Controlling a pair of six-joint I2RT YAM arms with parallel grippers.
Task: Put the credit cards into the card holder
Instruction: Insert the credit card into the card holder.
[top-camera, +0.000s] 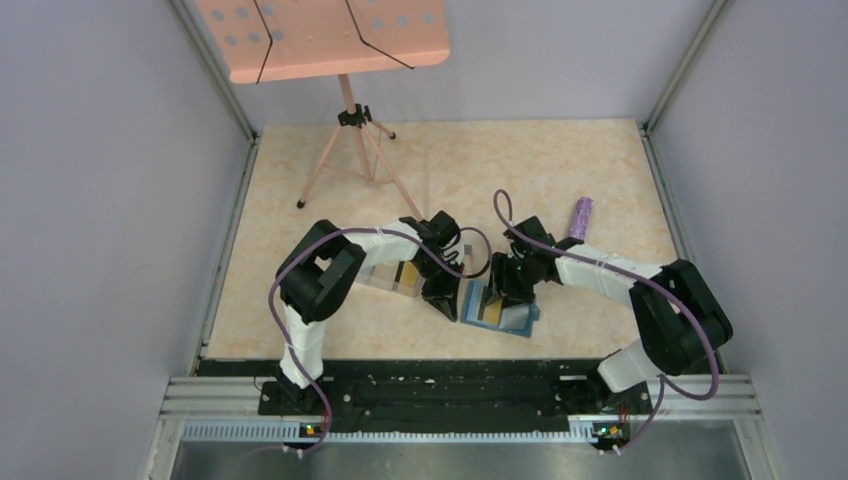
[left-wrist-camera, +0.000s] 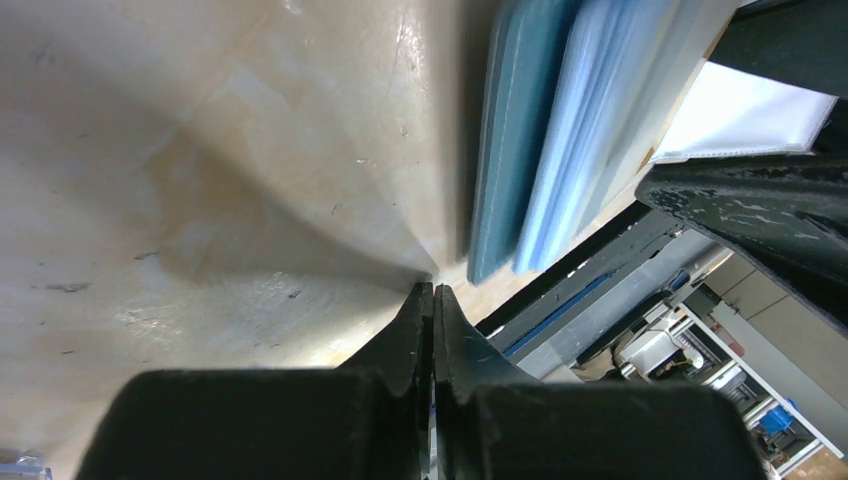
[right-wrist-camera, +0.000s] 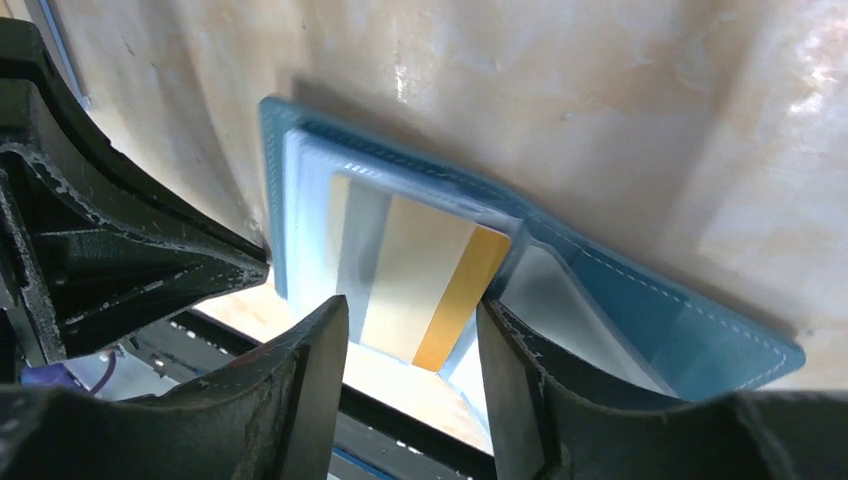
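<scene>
The teal card holder (top-camera: 512, 316) lies open on the table near the front edge. In the right wrist view a yellow-gold card (right-wrist-camera: 452, 296) sits in the light blue slots of the card holder (right-wrist-camera: 640, 300). My right gripper (top-camera: 505, 287) is open just above it, and its jaws (right-wrist-camera: 412, 310) straddle the card's near end without closing on it. My left gripper (top-camera: 441, 297) is shut and empty, its tip (left-wrist-camera: 433, 292) on the table beside the holder's left edge (left-wrist-camera: 515, 130). Another yellow card (top-camera: 407, 275) lies in the clear box.
A clear plastic box (top-camera: 390, 277) lies just left of the left gripper. A purple cylinder (top-camera: 580, 217) lies at the right, behind the right arm. A pink board on a tripod (top-camera: 350, 150) stands at the back left. The black front rail (top-camera: 440, 385) runs close below the holder.
</scene>
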